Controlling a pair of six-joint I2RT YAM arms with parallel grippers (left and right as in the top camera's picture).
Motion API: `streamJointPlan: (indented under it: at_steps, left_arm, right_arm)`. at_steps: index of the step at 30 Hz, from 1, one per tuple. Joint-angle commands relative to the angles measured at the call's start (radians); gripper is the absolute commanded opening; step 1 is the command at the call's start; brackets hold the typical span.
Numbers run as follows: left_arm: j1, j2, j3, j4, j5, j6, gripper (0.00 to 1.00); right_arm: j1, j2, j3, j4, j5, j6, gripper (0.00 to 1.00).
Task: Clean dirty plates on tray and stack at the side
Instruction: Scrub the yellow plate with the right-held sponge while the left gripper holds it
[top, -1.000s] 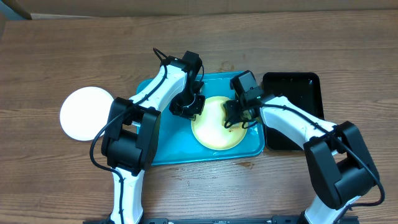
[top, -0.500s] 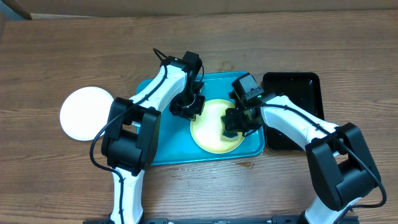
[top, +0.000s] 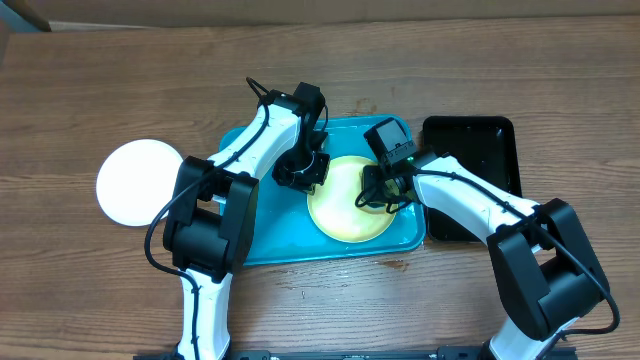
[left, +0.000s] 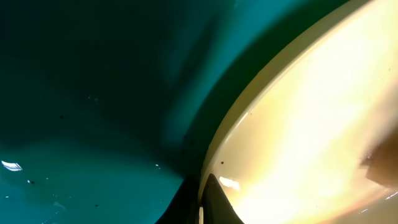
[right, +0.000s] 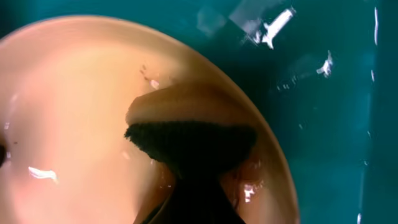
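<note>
The pale yellow-green plate (top: 345, 205) is seen lying on the right half of the turquoise tray (top: 270, 235), and it is being worked from both sides. Its left rim is pinched by the left gripper (top: 303, 172); in the left wrist view the fingertips (left: 214, 196) are closed tight on either face of the rim, apparently so that the plate is kept from sliding or turning while it is scrubbed. A sponge (right: 193, 134) is clamped in the closed right gripper (top: 380, 192), with its dark scouring face pressed down onto the plate near the right rim, just inside the edge. A wet sheen and a few small specks are visible on the plate surface beside the sponge, so the wiping is judged to be under way rather than finished; whether any sauce is left under the sponge cannot be told. A white plate (top: 135, 183) is set on the wooden table (top: 500, 70) to the left, well apart from the tray, which is taken to be the stacking place; whether more than one plate lies there cannot be made out from above. The black tray (top: 490, 140) stands just beside the turquoise one on the right, probably as the resting place for the sponge.
</note>
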Motion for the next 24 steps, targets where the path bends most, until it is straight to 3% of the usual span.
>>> streamJointPlan:
  at_steps: [1,5,8,17,24]
  left_arm:
    - [0.003,0.029,-0.018,0.003,-0.047,-0.015,0.04]
    - [0.002,0.029,-0.018,0.003,-0.047,-0.015,0.04]
    - [0.003,0.029,-0.018,0.004,-0.047,-0.015,0.04]
    - [0.003,0.029,-0.018,0.003,-0.047,-0.015,0.04]
    - [0.003,0.029,-0.018,0.003,-0.047,-0.015,0.04]
  right_arm:
    - [0.002,0.006,-0.007,-0.055,-0.045,0.013,0.04]
    - [0.033,0.006,-0.008,-0.119,-0.214,-0.017,0.04]
    - [0.074,0.006,-0.008,-0.097,-0.22,-0.022,0.04]
    - [0.089,0.006,-0.007,0.124,0.026,-0.006,0.07]
    - [0.002,0.006,-0.007,0.086,0.138,0.047,0.08]
